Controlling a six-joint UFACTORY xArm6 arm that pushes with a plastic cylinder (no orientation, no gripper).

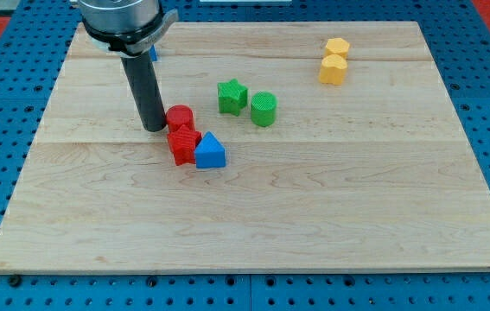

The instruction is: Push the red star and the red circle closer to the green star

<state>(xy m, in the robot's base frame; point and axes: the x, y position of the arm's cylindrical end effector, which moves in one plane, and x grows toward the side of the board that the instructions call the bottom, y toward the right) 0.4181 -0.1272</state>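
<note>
The red circle (pixel 181 117) sits left of the board's middle, with the red star (pixel 182 144) just below it and touching it. The green star (pixel 232 96) lies up and to the right of them, a short gap away. My tip (pixel 154 128) rests on the board just left of the red circle, touching or almost touching it. A blue triangle (pixel 210 151) sits against the red star's right side.
A green circle (pixel 264 109) lies right of the green star. Two yellow blocks (pixel 334 60) sit one just behind the other near the view's top right. A blue block (pixel 152 53) peeks out behind the rod at the top. The wooden board (pixel 314 207) has blue pegboard around it.
</note>
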